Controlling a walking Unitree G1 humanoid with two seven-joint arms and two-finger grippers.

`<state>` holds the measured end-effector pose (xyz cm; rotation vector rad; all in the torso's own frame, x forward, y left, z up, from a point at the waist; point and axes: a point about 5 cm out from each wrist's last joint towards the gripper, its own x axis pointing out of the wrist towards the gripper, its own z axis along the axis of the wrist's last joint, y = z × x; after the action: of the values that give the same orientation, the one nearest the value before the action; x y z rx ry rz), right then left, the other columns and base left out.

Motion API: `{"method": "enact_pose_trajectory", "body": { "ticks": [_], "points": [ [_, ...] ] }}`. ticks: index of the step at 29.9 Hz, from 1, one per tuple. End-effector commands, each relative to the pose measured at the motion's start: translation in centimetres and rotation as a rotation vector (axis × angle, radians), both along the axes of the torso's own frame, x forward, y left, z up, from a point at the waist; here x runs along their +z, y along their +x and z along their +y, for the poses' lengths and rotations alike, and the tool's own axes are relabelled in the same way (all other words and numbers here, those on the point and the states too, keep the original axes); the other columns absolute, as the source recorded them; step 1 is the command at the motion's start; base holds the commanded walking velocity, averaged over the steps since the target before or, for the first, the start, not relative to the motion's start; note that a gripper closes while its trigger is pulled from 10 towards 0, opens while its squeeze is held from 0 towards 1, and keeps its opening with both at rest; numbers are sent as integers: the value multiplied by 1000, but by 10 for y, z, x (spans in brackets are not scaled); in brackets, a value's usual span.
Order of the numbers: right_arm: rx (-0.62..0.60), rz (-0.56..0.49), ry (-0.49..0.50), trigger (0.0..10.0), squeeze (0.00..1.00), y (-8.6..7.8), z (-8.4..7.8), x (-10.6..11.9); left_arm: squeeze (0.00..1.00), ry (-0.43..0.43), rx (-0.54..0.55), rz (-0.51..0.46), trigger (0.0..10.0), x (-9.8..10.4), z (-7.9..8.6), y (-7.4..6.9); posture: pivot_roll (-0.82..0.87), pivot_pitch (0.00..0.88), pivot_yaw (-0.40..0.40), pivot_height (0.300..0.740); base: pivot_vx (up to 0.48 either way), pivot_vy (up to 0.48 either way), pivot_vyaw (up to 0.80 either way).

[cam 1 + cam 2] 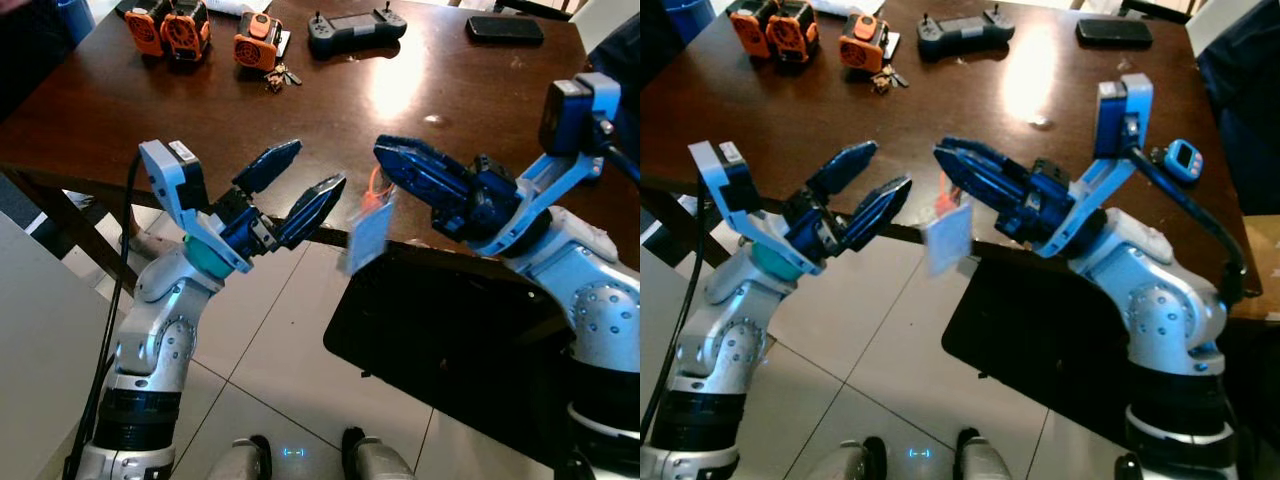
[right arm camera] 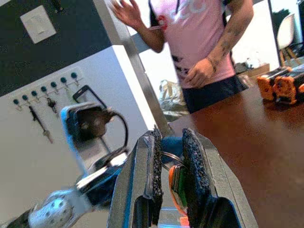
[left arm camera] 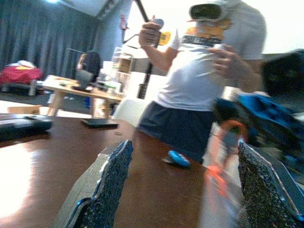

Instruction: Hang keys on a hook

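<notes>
At frame centre, the right gripper point(image 1: 385, 155) pinched the key ring point(image 2: 172, 159), its tag point(image 1: 368, 240) dangling over the table point(image 1: 120, 110) edge, the left gripper point(image 1: 305, 180) gaped empty; a firm pinch en route to the wall hooks point(image 2: 45, 90) seemed wise.

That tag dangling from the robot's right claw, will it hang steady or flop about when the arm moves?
Probably flops: the pale tag hangs loose below the right gripper, pinched only at its orange fob and ring. It looks blurred, so it may be swinging. It seems thin and light, so unlikely to strain the grip.
</notes>
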<state>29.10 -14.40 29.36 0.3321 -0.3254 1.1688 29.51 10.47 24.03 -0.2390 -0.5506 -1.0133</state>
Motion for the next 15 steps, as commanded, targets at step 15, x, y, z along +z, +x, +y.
{"method": "enact_pose_trajectory", "body": {
  "ticks": [15],
  "points": [
    [-106, -39, 70, 10000, 0, 9, -8, 23, 0, 107, -105, -7, 10000, -16, -20, -17, -93, 134, 46, 740, 0, 0, 0]
  ]
}}
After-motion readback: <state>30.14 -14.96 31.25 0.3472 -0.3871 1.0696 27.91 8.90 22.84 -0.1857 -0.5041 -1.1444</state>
